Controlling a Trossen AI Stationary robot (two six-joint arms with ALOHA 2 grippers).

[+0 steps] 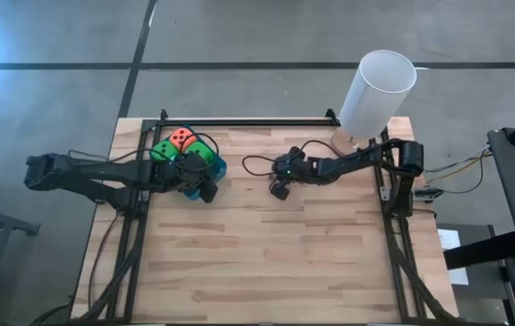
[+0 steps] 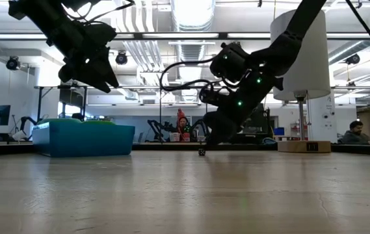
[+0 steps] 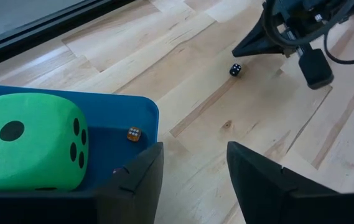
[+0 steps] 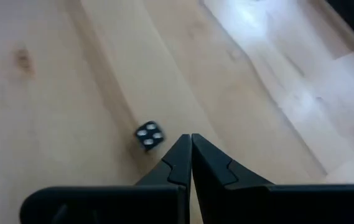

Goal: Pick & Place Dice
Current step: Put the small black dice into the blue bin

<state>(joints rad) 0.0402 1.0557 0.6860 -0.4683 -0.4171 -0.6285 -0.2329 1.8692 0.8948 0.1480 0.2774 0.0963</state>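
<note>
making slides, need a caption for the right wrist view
Right gripper, fingers shut, hovering beside a small black die on the bare wooden table.

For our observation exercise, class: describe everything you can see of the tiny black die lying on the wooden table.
The tiny black die with pale pips is a small, hard-looking cube, far smaller than the soft green dice in the blue tray. In the right wrist view its upper face shows four pips. It rests flat on the light wooden tabletop, away from the tray. The right claw, its fingers pressed together, hangs close beside it; whether they touch is unclear. Nothing else touches it but the table.
</note>
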